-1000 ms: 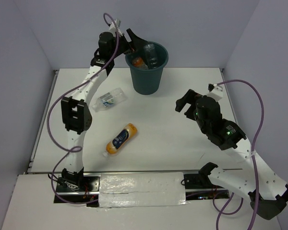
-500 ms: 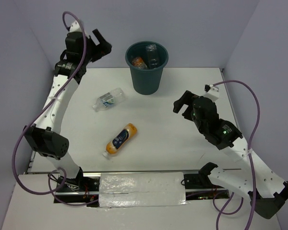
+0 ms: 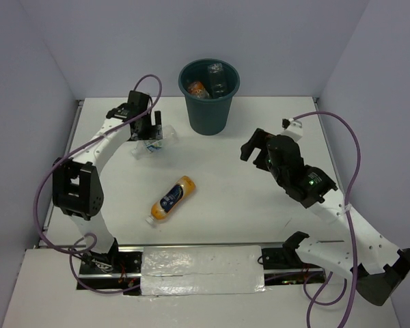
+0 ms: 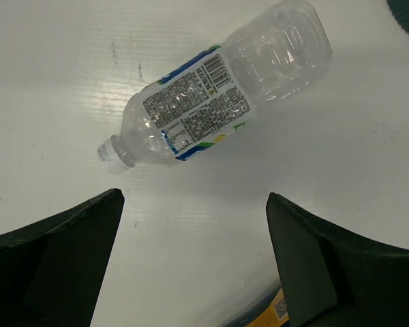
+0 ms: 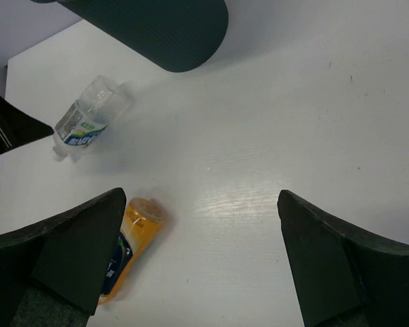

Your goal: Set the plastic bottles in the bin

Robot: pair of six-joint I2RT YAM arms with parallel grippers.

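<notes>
While L claw [image 4: 192, 201] gapes over clear bottle [image 4: 218, 95], R claw [image 5: 201, 197] open well right of orange btl [image 5: 140, 226]

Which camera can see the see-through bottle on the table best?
The left wrist view: the clear bottle fills it, label and cap sharp. The top view shows it partly hidden by the left end effector; the right wrist view shows it small.
</notes>
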